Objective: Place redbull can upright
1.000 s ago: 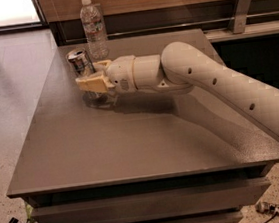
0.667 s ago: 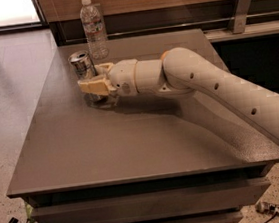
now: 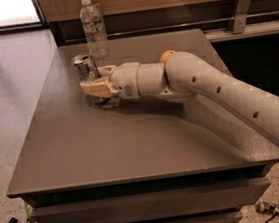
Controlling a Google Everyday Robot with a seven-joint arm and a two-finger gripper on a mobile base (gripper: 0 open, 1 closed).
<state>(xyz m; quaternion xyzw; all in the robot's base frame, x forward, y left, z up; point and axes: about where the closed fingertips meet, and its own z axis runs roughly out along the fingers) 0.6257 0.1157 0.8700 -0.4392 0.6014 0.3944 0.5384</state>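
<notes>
The redbull can (image 3: 84,67), silver with a shiny round top, stands nearly upright at the back left of the grey table (image 3: 133,144), leaning slightly left. My gripper (image 3: 92,79) reaches in from the right and is opening around the can's lower half. One yellowish finger (image 3: 95,88) is in front of the can and the other finger (image 3: 106,70) is behind it. The can's base shows below the near finger and seems to rest on the table.
A clear water bottle (image 3: 94,28) with a white cap stands just behind the can near the table's back edge. An orange round thing (image 3: 167,56) shows behind my arm. A metal rail post (image 3: 241,7) stands at the back right. The floor drops off left of the table.
The can and the gripper have shifted slightly towards the front right, and the gripper has begun to open. The bottle has not moved.
</notes>
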